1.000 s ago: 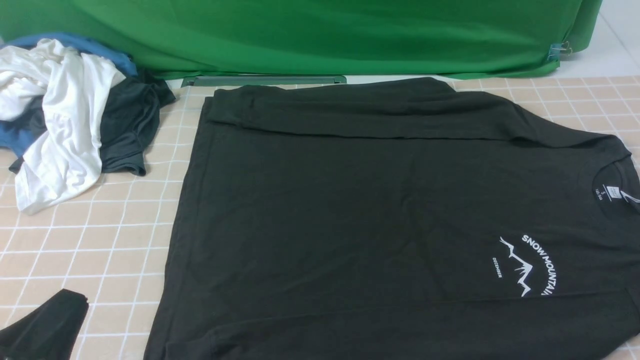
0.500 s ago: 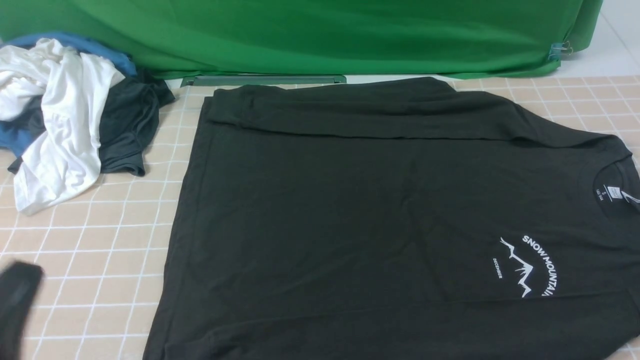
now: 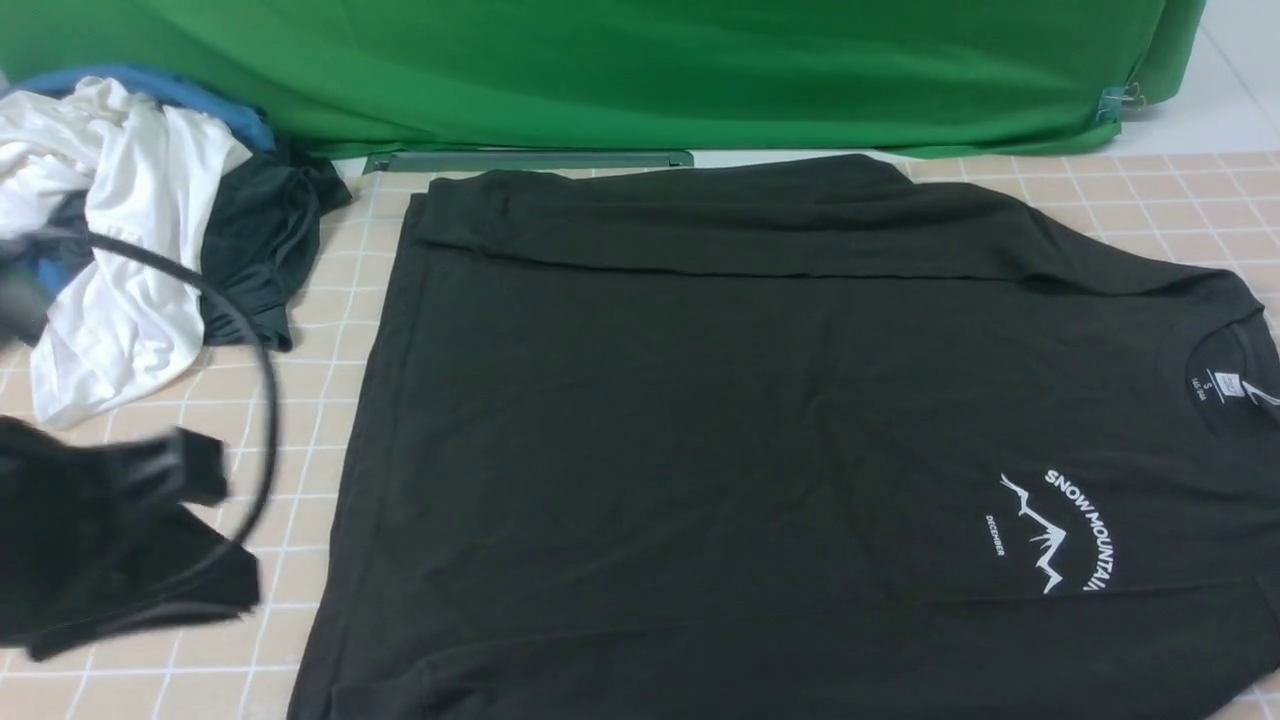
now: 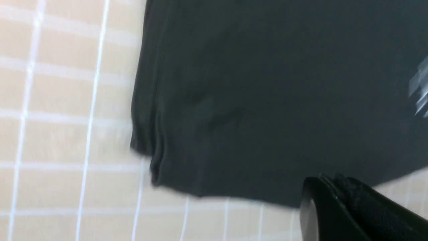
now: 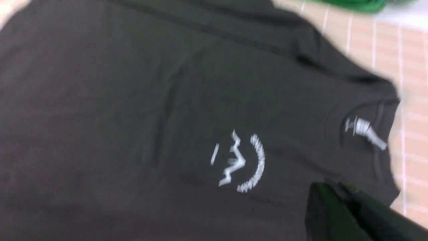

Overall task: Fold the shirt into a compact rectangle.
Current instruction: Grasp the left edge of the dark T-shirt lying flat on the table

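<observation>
The black shirt point(image 3: 760, 420) lies flat on the checked table, collar to the right, its far edge folded over toward me. Its white mountain print point(image 3: 1060, 530) and neck label point(image 3: 1225, 385) face up. My left gripper point(image 3: 195, 470) shows blurred at the left, off the shirt's left hem. In the left wrist view this gripper point(image 4: 329, 179) is shut and empty, above the table beside the shirt's hem corner point(image 4: 157, 174). My right gripper point(image 5: 334, 185) is out of the front view. It is shut on nothing and hangs over the shirt point(image 5: 133, 117) between the print point(image 5: 244, 164) and the collar label point(image 5: 364, 129).
A heap of clothes lies at the back left: a white garment point(image 3: 130, 250), a dark grey one point(image 3: 260, 250) and blue cloth point(image 3: 150, 90). A green backdrop point(image 3: 600, 70) closes the far side. My left arm's cable point(image 3: 268, 400) loops over the table.
My left arm has swung up from the lower left corner into view, nearer the shirt's left hem. The right gripper's jaws have closed. The shirt has not moved.
</observation>
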